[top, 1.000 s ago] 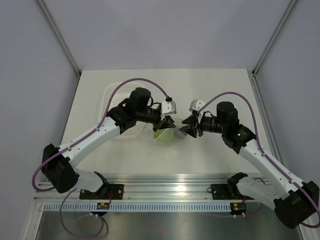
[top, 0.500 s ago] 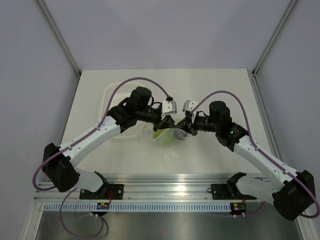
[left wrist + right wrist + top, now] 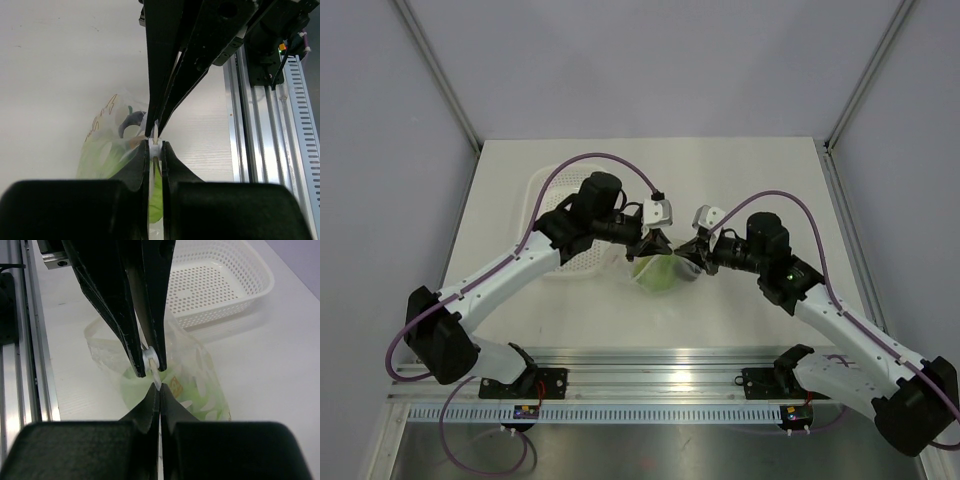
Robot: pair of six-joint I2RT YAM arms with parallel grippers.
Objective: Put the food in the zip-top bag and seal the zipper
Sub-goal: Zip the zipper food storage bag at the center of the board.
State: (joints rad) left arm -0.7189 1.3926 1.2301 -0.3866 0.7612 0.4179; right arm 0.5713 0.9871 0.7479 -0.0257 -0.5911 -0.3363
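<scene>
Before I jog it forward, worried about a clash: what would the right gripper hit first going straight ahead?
Likely the left gripper: its tips face the right gripper head-on at the mouth of the zip-top bag, nearly touching.

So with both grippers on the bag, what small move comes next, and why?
Probably slide the right gripper along the zipper, away from the left gripper, pressing it shut. Both pinch the same spot at the mouth of the zip-top bag, tip to tip, and the green food sits inside.
</scene>
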